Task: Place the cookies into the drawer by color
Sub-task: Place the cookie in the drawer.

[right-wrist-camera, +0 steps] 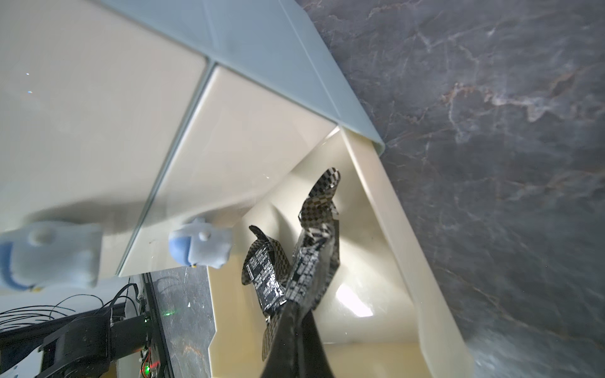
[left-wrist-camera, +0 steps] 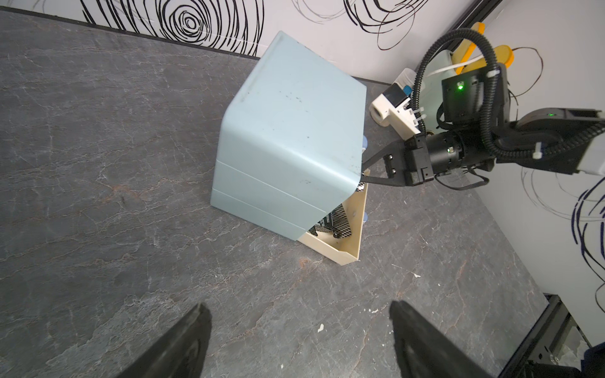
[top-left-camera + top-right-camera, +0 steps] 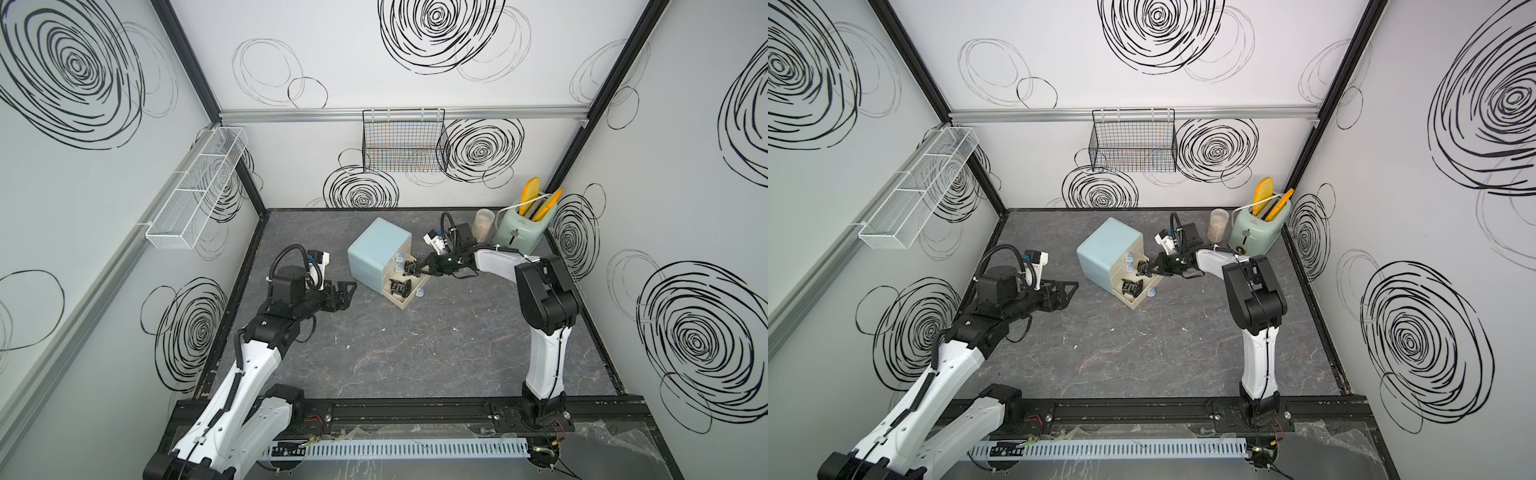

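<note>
Over the pulled-out bottom drawer (image 3: 409, 303), right gripper (image 1: 294, 314) is pinching a black packet (image 3: 409, 266)
Drop spot looks to be right under the tips, so right arm's obv the nearer 1. Held packet's long axis runs on past the tips into the drawer, where a 2nd black packet (image 3: 400, 287) lies. Left gripper (image 3: 345, 292) is spread wide w/ nothing in it, left of the blue cabinet (image 3: 376, 245). White print on the foil's too blurry to read, no brand visible.
</note>
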Tool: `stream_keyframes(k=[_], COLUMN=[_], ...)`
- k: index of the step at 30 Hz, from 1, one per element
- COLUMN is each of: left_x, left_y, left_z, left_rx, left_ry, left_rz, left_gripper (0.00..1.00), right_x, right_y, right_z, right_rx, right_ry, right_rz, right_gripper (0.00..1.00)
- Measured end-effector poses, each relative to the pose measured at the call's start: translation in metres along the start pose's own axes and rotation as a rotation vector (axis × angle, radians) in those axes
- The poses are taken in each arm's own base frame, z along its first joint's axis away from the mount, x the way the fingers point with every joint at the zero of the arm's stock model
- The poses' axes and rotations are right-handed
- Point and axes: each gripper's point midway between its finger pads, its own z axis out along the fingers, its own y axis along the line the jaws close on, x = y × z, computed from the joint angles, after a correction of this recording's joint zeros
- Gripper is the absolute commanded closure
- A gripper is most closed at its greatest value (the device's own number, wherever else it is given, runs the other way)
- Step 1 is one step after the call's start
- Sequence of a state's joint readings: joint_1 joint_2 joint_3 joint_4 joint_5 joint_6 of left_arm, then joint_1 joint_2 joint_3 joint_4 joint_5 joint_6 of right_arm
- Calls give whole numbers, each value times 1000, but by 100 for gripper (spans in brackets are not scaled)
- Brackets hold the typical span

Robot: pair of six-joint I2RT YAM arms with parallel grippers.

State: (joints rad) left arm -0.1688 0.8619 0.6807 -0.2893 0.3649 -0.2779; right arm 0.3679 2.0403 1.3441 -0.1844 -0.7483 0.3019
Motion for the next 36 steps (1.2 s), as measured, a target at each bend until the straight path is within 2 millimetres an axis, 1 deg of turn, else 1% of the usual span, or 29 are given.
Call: stream_keyframes(k=[9,13,18,22,24,29,33,36], left_x=[0,0,0,0,0,0,-1,-1], left_y=[0,-1,-1,-1,-1,-1,1,1], left_z=[0,0,0,0,0,0,-1,-1], left_rx=[3,6,8,9,9,9,4,6], left_ry=[0,1,2,2,2,1,-2,-4], left_rz=[0,0,0,-1,-1,-3,-8,-8], left_gripper=[10,10,10,10,10,10,10,9], right_x=[0,0,0,0,-1,-6,-13,-17], right_y=[3,2,-1,-3,-4,-2,1,8], right_z=[5,6,7,7,7,5,-3,-16], right_rx=[6,9,25,35,39,48,79,102], right_ry=[20,20,20,18,17,3,-27,-64], right_rz=[2,1,4,8,8,-7,-36,-66], right_gripper=[100,95,84,73,69,55,45,42])
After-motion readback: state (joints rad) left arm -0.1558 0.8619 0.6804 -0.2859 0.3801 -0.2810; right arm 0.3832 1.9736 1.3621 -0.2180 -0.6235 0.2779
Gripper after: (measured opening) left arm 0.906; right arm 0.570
